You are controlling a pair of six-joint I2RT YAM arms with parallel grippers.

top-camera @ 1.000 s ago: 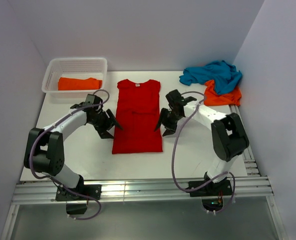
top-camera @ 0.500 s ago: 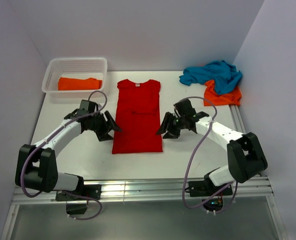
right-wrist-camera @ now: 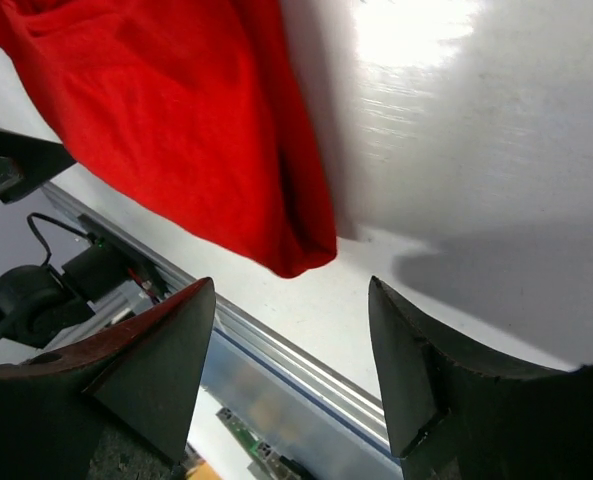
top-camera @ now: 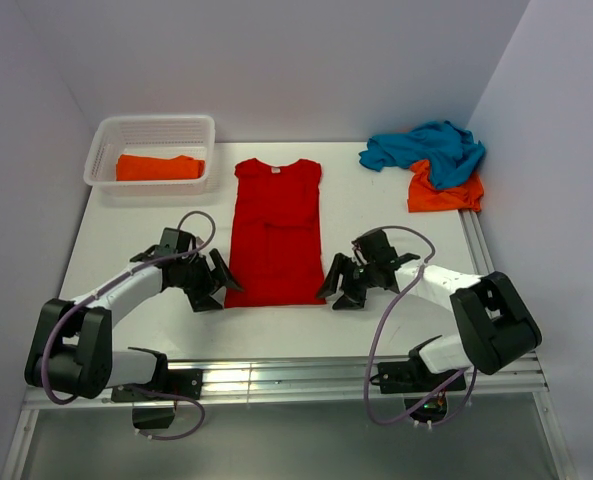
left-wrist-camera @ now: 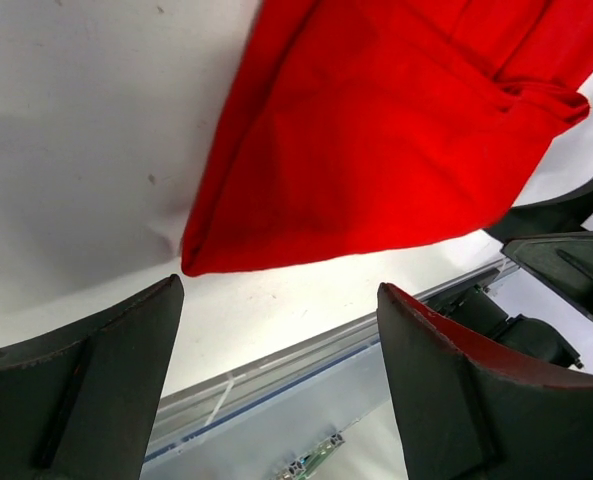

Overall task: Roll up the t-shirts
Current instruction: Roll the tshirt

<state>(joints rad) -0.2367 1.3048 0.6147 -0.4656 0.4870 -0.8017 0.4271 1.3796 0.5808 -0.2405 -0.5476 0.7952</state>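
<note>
Hovering low with the left gripper (top-camera: 221,291), jaws spread wide and empty, just short of the near left hem corner of the red t-shirt (top-camera: 276,235); mirrored by the right gripper (top-camera: 333,295), likewise agape and holding nothing, at the near right corner. Laid flat lengthwise on the table (top-camera: 136,225), collar far, between both arms. Far left, folded orange t-shirt (top-camera: 158,167) inside the white basket (top-camera: 104,150); far right, crumpled teal t-shirt (top-camera: 426,145) atop a second orange t-shirt (top-camera: 444,192).
</note>
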